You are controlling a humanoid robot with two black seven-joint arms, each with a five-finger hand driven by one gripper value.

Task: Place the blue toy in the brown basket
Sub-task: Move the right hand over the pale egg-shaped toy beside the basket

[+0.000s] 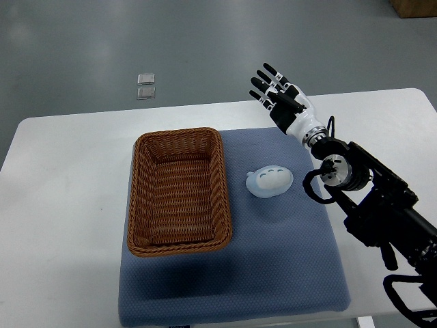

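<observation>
Leftmost, well away from the right hand (pixel 278 92), a brown basket (pixel 179 192) is seen on a blue mat (pixel 287 266), holding nothing. No writing can be read anywhere. Between basket and arm, below and left of the hand, the pale blue toy (pixel 270 181) lies on the mat, just beside the basket's right wall and untouched. Two small clear squares (pixel 146 85) are seen on the floor, far left of the hand. The hand is raised over the table's (pixel 61 225) far edge, fingers spread, nothing grasped.
</observation>
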